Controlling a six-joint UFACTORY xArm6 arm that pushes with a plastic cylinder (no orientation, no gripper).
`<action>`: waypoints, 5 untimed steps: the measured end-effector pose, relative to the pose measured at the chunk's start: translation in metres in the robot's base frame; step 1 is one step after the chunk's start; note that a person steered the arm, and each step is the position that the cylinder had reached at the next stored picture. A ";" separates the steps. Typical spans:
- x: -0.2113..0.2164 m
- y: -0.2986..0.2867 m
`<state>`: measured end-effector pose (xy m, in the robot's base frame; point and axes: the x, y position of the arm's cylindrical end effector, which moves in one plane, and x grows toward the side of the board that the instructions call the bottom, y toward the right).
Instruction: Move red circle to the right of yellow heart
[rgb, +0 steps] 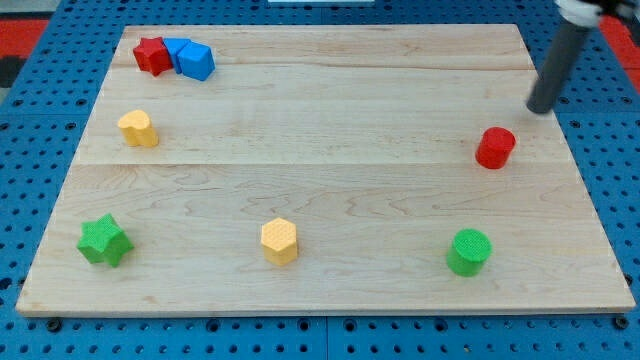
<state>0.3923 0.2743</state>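
Observation:
The red circle (495, 147) stands on the wooden board at the view's right. The yellow heart (138, 128) stands far off at the view's left. My tip (541, 108) rests on the board above and to the right of the red circle, a short gap away, not touching it. The rod rises to the view's top right corner.
A red star (152, 55) and two blue blocks (190, 58) cluster at the top left. A green star (104, 240) is at the bottom left, a yellow hexagon (280, 240) at bottom centre, a green circle (469, 251) at bottom right. The board's right edge (585, 150) is near the tip.

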 end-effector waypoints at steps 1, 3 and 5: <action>0.020 -0.076; 0.017 -0.121; 0.089 -0.119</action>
<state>0.4816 0.1557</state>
